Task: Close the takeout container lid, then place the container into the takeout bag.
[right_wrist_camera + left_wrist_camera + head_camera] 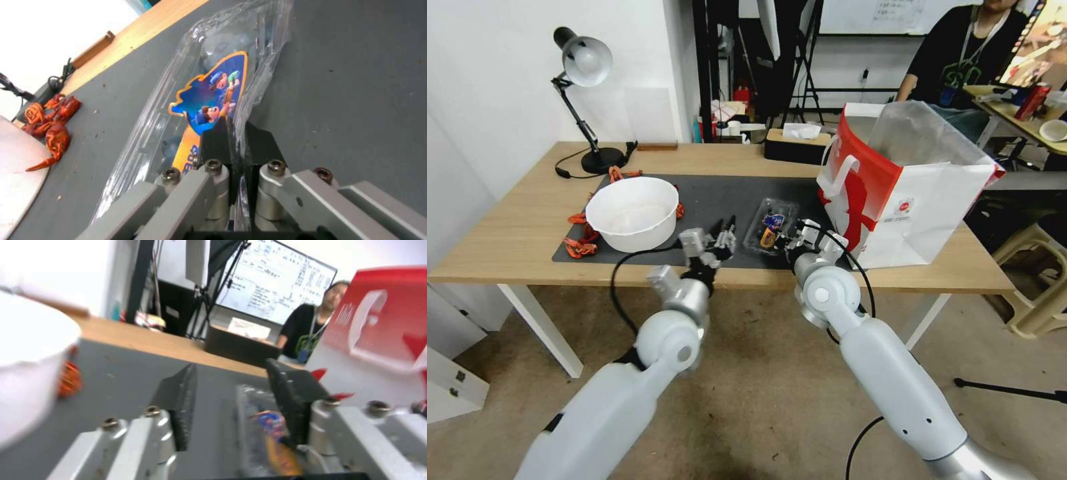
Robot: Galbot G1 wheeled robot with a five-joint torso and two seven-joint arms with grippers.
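while the right gripper [236, 140] pinches the near edge of the container [770, 225], its two black fingers [216, 141] are pressed nearly together with the clear plastic rim caught between them. the lid [209, 100] is down, its blue and orange label facing up just ahead of those fingers, and the box lies flat on the dark mat [714, 193]. the left gripper [725, 235] hovers just beside the container on the side away from the bag [907, 193], with its jaws about half open and nothing between them; in the left wrist view the container [265, 426] shows past the gap, close to one pad [291, 396] but not clearly touching. the bag stands upright just beyond the right gripper's outer side, its mouth open with the clear liner sticking up. a white bowl [632, 213] sits on the mat past the left gripper's outer side, with orange crayfish toys [51, 130] around it.
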